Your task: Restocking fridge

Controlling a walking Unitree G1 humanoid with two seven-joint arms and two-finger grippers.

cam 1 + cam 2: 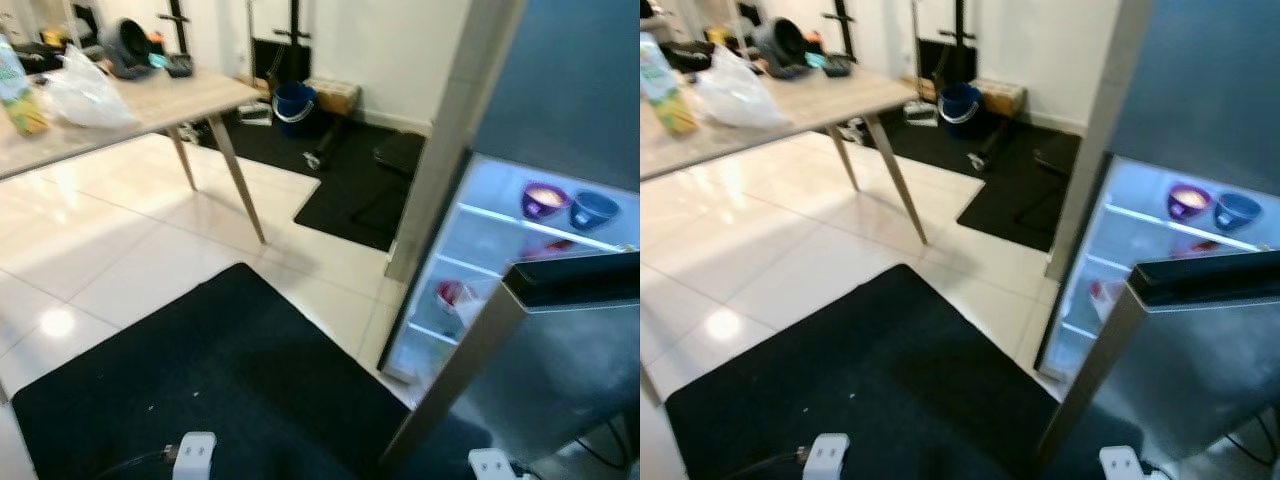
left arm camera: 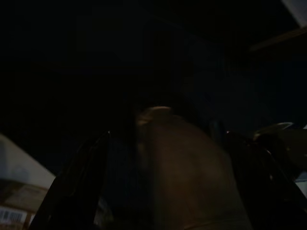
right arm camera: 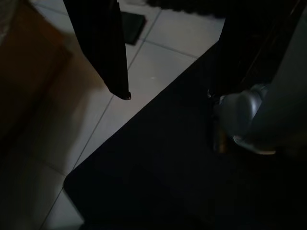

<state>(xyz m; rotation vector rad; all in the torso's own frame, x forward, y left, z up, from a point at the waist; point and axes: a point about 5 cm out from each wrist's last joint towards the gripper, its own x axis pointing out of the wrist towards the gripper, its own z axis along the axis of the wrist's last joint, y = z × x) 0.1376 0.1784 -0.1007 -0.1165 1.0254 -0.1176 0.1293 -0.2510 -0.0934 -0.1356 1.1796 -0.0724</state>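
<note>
The fridge (image 1: 560,330) stands at the right with its door (image 1: 560,350) swung open toward the robot, the lit shelves showing a purple bowl (image 1: 543,199) and a blue bowl (image 1: 593,209) side by side on the upper shelf and something red and white (image 1: 452,295) lower down. The goods to be stocked sit far off at the left on the wooden counter (image 1: 160,105): a green and yellow carton (image 1: 18,90) and a white plastic bag (image 1: 85,92) just beside it. A black mat (image 1: 220,390) covers the near floor between robot and fridge, and a blue bucket (image 1: 293,103) stands against the far wall.

Both arms are moving. The right gripper (image 3: 168,72) points down at the mat and pale tiles, its jaws apart and holding nothing. The left gripper's wrist view is nearly black; a brownish shape can be made out, but I cannot tell how the jaws stand or whether they hold anything.

The step in hand appears to be moving between fridge and counter to fetch the next item. To do it well, the robot should turn left and approach the counter squarely, stopping near enough that the carton is in easy reach, and keep well clear of the counter's slanted legs (image 1: 240,185) and the open door edge as it pivots. Take the upright carton first by its flat sides; the bag is likely soft and will slump.
</note>
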